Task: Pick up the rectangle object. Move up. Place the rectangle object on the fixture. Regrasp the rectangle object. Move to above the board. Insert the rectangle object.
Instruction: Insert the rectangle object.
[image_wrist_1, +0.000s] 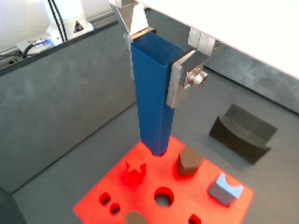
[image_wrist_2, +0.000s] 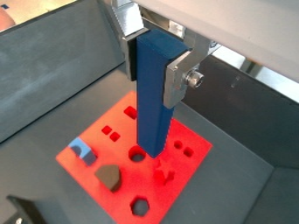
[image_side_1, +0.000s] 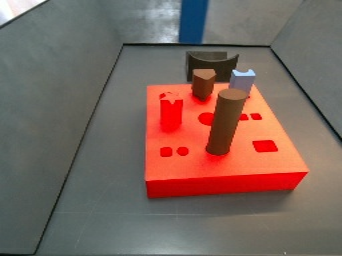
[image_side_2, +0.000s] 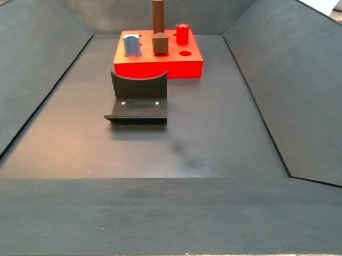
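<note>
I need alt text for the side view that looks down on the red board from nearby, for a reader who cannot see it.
A red board lies on a dark grey floor, carrying a tall brown cylinder, a shorter brown pentagonal prism, a red peg and a small pale-blue block. The dark fixture stands behind it. The blue rectangle object hangs at the top edge; the gripper is out of frame.

Blue bar (image_wrist_1: 155, 92) – red board (image_side_1: 214, 160) – silver claw (image_wrist_1: 163, 52).
</note>
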